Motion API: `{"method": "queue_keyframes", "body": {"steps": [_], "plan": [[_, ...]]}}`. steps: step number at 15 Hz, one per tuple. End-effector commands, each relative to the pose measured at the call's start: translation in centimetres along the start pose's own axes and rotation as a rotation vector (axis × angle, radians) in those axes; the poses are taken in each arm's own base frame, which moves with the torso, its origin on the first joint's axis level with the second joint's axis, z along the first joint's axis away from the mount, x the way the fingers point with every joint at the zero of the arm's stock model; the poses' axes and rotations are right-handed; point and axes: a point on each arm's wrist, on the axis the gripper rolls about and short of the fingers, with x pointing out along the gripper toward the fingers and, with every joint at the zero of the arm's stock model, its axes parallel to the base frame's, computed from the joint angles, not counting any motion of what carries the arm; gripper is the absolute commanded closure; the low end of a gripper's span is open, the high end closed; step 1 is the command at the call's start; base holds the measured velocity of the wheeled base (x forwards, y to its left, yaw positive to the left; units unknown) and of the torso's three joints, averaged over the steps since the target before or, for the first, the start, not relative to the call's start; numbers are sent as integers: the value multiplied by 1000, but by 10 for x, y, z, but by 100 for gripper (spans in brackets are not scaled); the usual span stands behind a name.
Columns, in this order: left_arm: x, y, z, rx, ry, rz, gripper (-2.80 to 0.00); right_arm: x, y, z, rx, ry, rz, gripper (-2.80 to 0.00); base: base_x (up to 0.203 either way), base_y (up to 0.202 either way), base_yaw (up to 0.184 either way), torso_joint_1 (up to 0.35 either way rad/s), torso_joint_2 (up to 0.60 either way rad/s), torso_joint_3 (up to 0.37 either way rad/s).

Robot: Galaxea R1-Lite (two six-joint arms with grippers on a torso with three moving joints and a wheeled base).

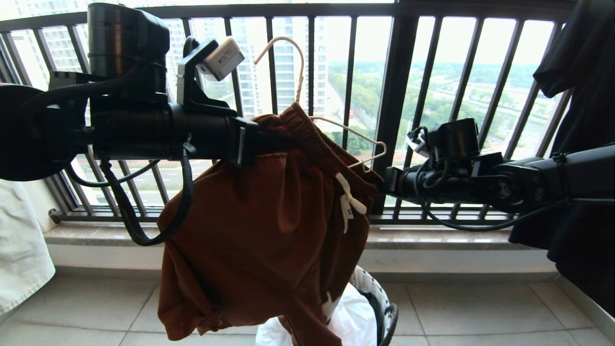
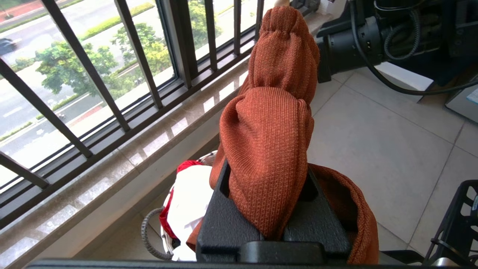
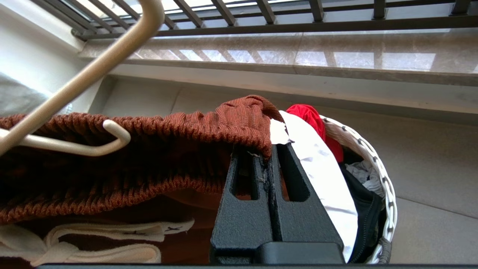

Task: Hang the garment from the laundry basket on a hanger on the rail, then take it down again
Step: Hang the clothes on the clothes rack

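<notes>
The shorts [image 1: 259,211] hang above the basket [image 1: 384,307] with the waistband stretched between both grippers, left [image 2: 267,209] and right [image 3: 267,157], each with jaws closed on it, and the hanger [image 1: 336,129] is half inside.

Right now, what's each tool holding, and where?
Both grip the rust-brown shorts at the waistband: left tool on a bunched fold, right tool pinching the edge.

I get strong daylight glare through the balcony railing [image 1: 355,72], my arms go near-silhouette, sill [image 3: 298,56] reflects bright patches, close fabric stays sharp.
</notes>
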Motion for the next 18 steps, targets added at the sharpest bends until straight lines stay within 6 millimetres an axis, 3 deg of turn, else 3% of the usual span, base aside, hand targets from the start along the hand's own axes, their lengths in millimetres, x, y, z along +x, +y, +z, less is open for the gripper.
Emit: {"method": "queue_keyframes", "body": {"steps": [1,9,18], "plan": [[4,-2,-3,-2,13,-13,0,7,-9,3,13,-7,-20,0,0,0,0,0,0,0],[12,-8,-9,-1,35,-39,0,7,-18,16,20,-69,-79,0,0,0,0,0,0,0],[43,-2,-28,7,105,-54,0,0,-27,31,22,-164,-200,0,0,0,0,0,0,0]]}}
